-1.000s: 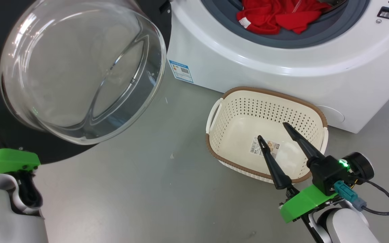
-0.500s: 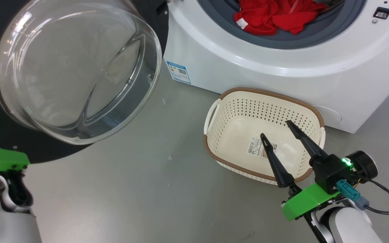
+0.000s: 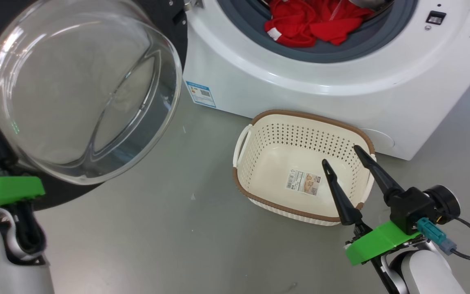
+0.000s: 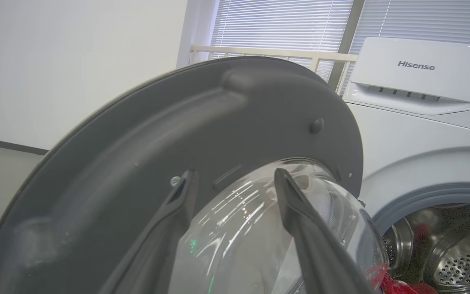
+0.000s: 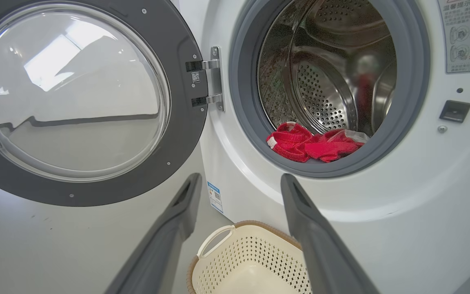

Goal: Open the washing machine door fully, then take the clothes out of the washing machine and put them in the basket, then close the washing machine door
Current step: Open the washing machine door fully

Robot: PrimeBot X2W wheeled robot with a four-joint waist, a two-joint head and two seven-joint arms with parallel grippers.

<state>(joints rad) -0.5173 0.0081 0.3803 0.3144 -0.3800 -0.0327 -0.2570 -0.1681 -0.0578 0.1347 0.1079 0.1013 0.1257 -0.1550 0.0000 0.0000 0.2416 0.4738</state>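
washing machine door (image 5: 178,122): swung wide, just ahead of left pincer (image 4: 234,173); opening looks done
left pincer: spread, empty
right pincer (image 3: 340,155): spread, empty, over basket (image 3: 312,118)
clothes (image 5: 312,143): in drum, beyond right pincer; basket empty
todo: unload, close door

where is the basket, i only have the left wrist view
Observer: The basket is on the floor just in front of the washing machine, with just a label sticker inside.
Operator: right end effector near it
Observer: The right end effector is open, fingers over the basket's near right corner in the head view.
Operator: clothes out yet
Observer: No, the clothes lie in a red heap on the gasket at the drum mouth.
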